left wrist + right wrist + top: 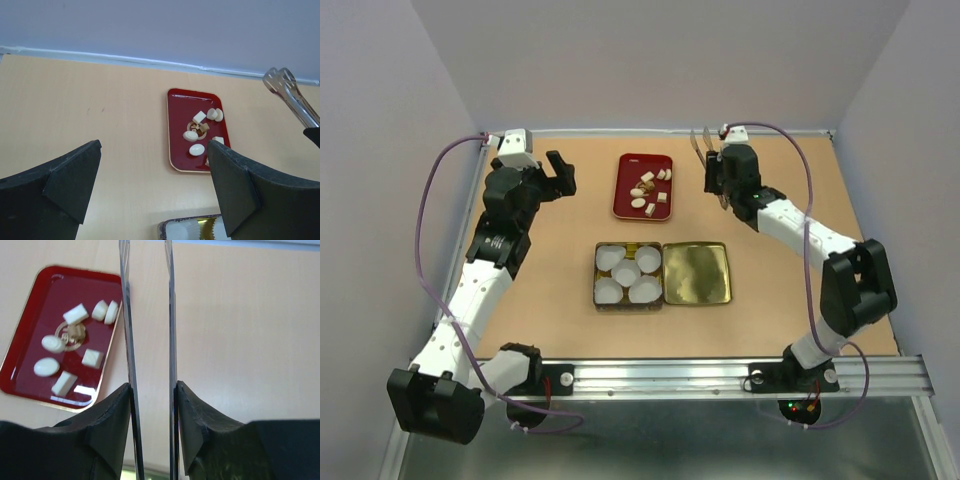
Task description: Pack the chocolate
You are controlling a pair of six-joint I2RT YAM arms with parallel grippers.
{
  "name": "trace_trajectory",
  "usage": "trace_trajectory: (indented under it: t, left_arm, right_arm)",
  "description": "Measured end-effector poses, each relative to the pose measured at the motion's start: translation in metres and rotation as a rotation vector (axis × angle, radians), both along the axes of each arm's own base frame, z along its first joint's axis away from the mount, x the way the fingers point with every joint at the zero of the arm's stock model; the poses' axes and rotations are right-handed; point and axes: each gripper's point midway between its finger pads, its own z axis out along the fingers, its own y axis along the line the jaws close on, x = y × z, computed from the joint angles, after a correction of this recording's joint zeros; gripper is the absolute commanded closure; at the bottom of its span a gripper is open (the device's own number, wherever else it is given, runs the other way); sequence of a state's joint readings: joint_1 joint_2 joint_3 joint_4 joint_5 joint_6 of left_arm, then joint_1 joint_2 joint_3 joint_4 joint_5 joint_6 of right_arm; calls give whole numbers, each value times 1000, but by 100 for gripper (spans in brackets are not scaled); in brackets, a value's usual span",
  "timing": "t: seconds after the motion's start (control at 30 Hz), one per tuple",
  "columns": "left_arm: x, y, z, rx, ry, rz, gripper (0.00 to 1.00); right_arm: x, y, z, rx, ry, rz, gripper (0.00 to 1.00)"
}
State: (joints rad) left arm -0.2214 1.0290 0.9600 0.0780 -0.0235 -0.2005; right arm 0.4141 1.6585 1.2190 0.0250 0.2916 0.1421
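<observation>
Several small cream-white and light brown chocolate pieces (649, 190) lie on a red tray (626, 200) at the back middle of the table. They also show in the left wrist view (196, 149) and the right wrist view (92, 358). My left gripper (558, 173) is open and empty, left of the tray, above the table (152, 165). My right gripper (718, 172) is shut on long metal tweezers (700, 146), right of the tray. In the right wrist view the gripper (152, 390) holds the tweezers (127, 315) with their two arms apart and their tips out of frame.
An open tin (596, 282) in front of the tray holds several white fluted paper cups (628, 272). Its gold lid (696, 273) lies open on the right. Grey walls enclose the table on three sides. The tray (175, 150) and tweezers (290, 95) show in the left wrist view.
</observation>
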Motion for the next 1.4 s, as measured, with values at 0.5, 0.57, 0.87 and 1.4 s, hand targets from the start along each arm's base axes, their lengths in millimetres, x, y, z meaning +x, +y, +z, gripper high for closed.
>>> trace_trajectory:
  t: [0.5,0.57,0.87,1.4]
  left_arm:
    - [1,1,-1,-2,2,8,1]
    - [1,1,-1,-1,5,8,1]
    - [0,3,-4,3,16,17,1]
    - [0,3,-6,4,22,19,1]
  right_arm:
    - [-112,81,19,111,98,351,56]
    - [-122,95,12,120,125,389,56]
    - [-144,113,-48,66,298,408,55]
    - [-133,106,-89,-19,375,331,50]
